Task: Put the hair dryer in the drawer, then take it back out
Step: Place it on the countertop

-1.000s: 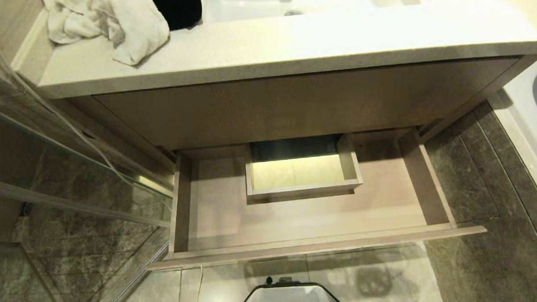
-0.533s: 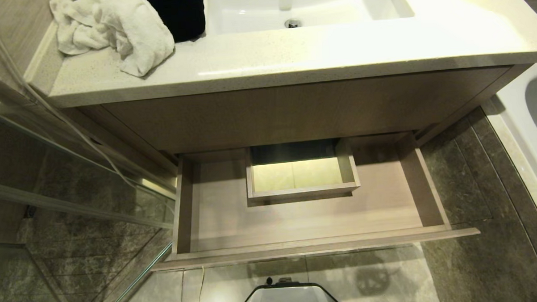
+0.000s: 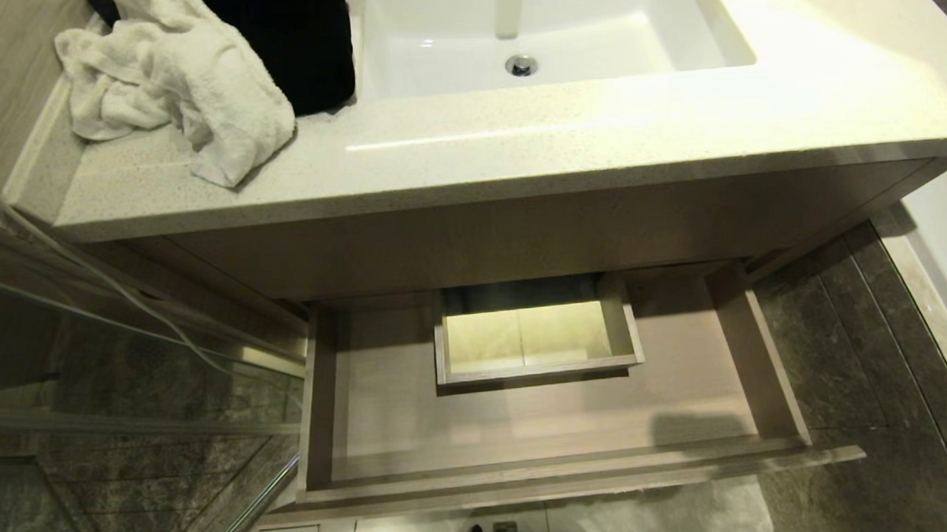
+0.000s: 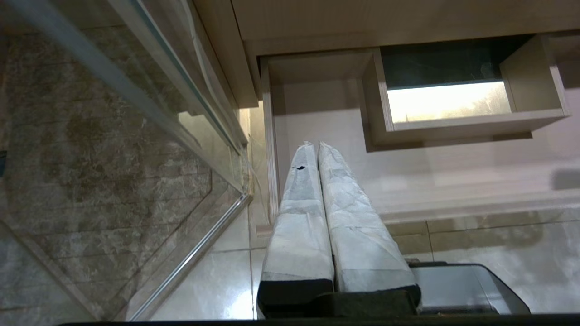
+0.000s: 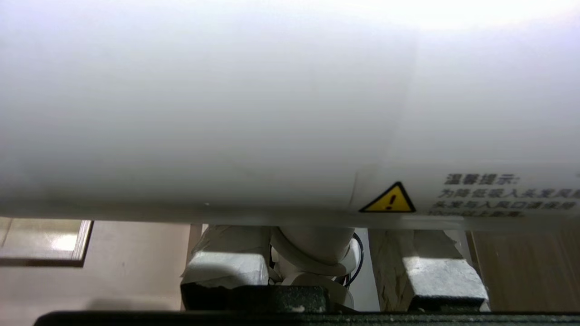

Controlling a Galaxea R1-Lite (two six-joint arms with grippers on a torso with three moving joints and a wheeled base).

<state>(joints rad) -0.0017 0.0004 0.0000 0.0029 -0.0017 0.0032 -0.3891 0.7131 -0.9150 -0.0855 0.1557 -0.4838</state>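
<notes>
Hanging at the left over the drawer's (image 3: pixel 526 429) near corner, the left gripper (image 4: pixel 316 147) had its wrapped fingers (image 4: pixel 301 190) pressed together on nothing. That drawer stood pulled out below the tabletop (image 3: pixel 470 156), where a white towel (image 3: pixel 192 95) lay beside the sink (image 3: pixel 544 35). Further right, the right gripper (image 5: pixel 317 244) clamped the white hair dryer (image 5: pixel 253 113) by its handle, above the drawer's floor.

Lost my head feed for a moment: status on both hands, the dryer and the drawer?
Left hand shut, empty, parked by the drawer's left front corner. Right hand clamped on hair dryer. Drawer open, nothing visible inside, nothing blocking.
</notes>
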